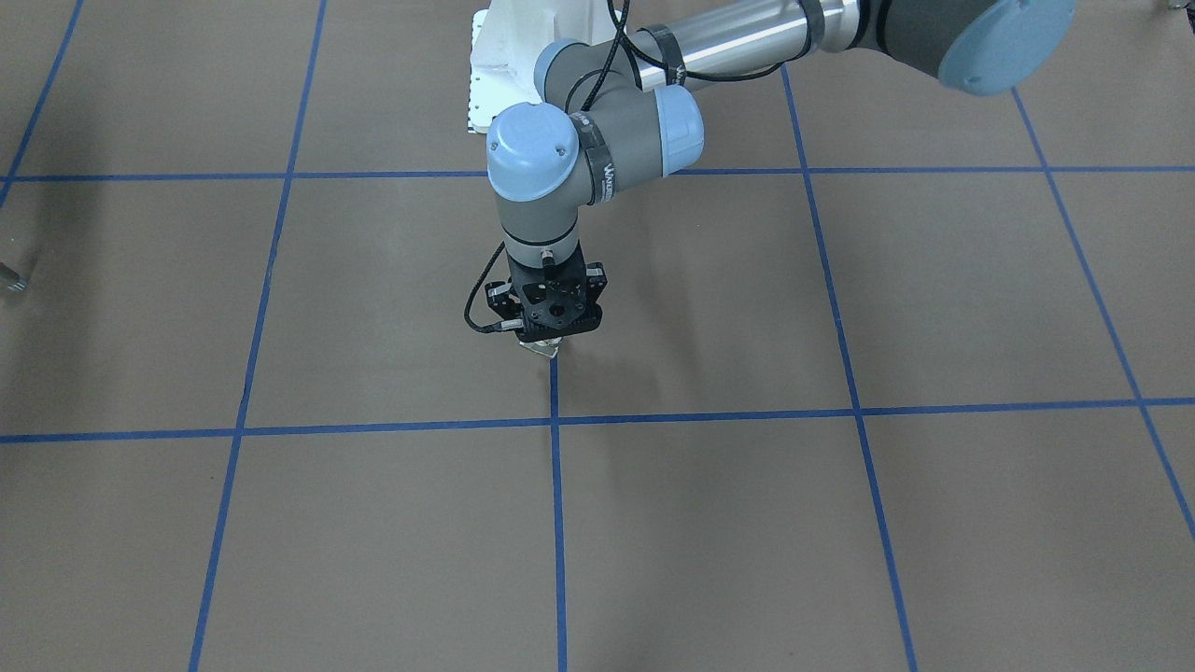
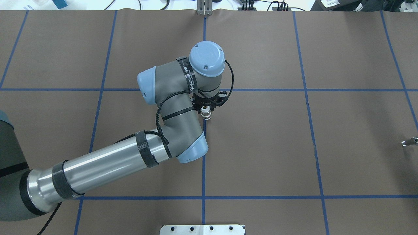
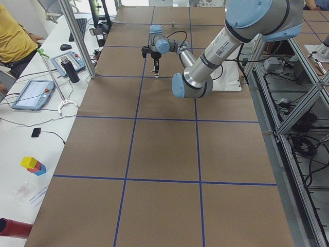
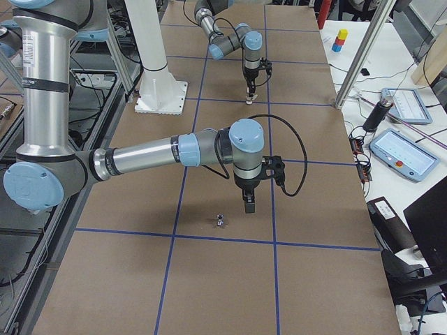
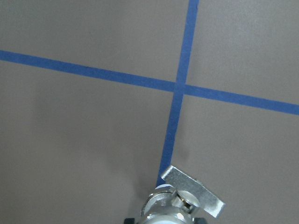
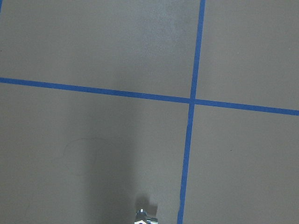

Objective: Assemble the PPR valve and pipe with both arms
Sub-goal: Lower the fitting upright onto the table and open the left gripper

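On a wide counter (image 2: 261,147) covered in brown paper and marked into large squares by blue tape lines (image 2: 313,137), two grey-and-silver jointed robot arms with light-blue joint caps are posed far apart. The left arm (image 2: 107,166) stretches out to the middle of the counter. Its wrist is bent so that the black two-finger left end effector (image 1: 547,340) points straight down. The right arm (image 4: 154,157) shows only in the side camera at the robot's right, reaching over its own end of the counter. Its black right end effector (image 4: 248,204) hangs pointing down above the surface, and whether its fingers are spread or pressed together cannot be told. The left end effector is pinching the PPR valve (image 5: 180,203), a tiny white plastic fitting with a silvery metal middle and a flat pale handle tab (image 5: 194,191). The valve is held low over one of the tape lines, near a crossing, and whether it touches the counter cannot be told. The pipe (image 2: 409,142), a very short grey metallic stub, lies on the counter near the right end effector and well apart from the valve. It also shows at the bottom edge of the right wrist camera's view.
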`<state>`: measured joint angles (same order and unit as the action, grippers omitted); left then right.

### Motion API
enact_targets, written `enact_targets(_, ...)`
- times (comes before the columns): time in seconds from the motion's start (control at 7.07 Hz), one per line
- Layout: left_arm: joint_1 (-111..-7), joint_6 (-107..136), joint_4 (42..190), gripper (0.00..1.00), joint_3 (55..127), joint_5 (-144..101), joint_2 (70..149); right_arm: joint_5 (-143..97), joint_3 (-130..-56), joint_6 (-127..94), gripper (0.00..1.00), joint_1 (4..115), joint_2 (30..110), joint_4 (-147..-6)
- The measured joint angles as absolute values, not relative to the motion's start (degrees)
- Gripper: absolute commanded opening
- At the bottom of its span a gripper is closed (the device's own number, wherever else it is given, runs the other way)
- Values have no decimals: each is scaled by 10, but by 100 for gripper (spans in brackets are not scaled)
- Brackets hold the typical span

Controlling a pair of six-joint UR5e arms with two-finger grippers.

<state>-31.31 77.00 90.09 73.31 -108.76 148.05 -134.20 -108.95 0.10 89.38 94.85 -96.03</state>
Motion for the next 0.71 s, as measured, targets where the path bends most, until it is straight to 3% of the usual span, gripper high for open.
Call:
enact_targets(0.14,-313,766,901,99,733,-1087,1480,-1342,-1090,1,100,894,948,-960)
enact_targets(0.71,-313,746,901,100,735,-1079,1479,-1342,-1090,1,100,894,948,-961)
